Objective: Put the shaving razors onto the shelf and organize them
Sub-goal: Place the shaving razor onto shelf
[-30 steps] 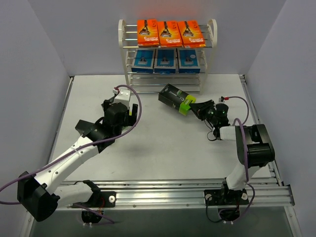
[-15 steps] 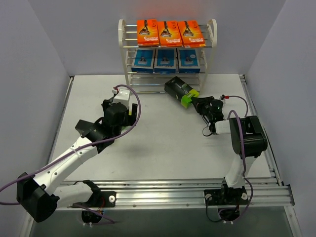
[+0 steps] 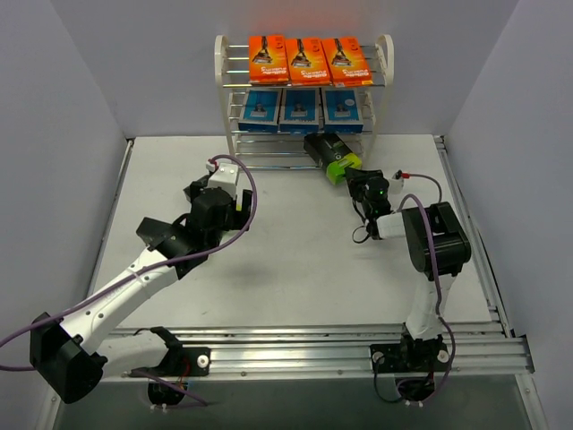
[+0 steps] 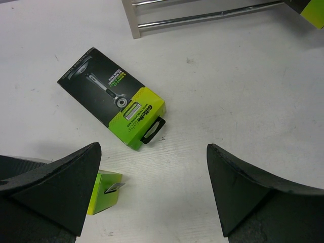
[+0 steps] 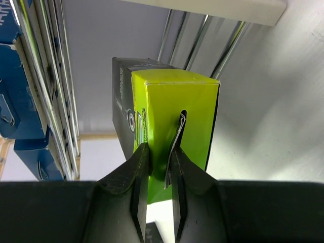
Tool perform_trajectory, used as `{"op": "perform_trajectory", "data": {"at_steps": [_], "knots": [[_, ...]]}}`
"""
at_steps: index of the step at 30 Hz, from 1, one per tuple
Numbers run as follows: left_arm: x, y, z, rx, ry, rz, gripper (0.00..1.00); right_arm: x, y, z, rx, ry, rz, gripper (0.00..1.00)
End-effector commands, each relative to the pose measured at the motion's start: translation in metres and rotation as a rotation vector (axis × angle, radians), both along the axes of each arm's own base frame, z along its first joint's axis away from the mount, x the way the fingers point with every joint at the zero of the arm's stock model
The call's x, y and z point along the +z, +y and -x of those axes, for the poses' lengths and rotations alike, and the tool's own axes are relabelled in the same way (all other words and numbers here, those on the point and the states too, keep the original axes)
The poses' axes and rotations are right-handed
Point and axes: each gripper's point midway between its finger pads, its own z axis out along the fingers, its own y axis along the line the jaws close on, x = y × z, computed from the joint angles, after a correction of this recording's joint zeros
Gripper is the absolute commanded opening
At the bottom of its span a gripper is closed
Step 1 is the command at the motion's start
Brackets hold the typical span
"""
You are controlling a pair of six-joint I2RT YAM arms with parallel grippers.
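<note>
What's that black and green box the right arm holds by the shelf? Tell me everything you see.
The black-and-green box looks like cardboard: black body, lime-green end with a slit and hang tab. The right hand pinches that green end, shut on it. The box is tilted and points black end first toward the lowest tier of the shelf; whether they touch is unclear.

Plain pale grey walls (image 3: 134, 63) enclosed the white table (image 3: 295, 287) behind and on both sides; an aluminium rail (image 3: 304, 349) ran along the table's near edge.
</note>
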Motion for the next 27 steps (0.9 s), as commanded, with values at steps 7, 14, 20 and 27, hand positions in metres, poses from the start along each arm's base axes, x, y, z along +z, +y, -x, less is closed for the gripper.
{"op": "perform_trajectory", "data": {"at_steps": [7,14,20,27], "knots": [[0.016,-0.016,0.002,-0.038,-0.037,0.067,0.94,0.072,-0.008,-0.028,-0.202,-0.259,-0.083,0.00],[0.014,-0.023,0.004,-0.057,-0.032,0.062,0.94,0.074,-0.005,-0.041,-0.271,-0.262,-0.059,0.00],[0.011,-0.028,0.006,-0.069,-0.024,0.055,0.94,0.070,-0.008,-0.046,-0.349,-0.266,-0.074,0.00],[0.007,-0.036,0.010,-0.089,-0.015,0.039,0.94,0.067,-0.008,-0.052,-0.409,-0.270,-0.092,0.00]]}}
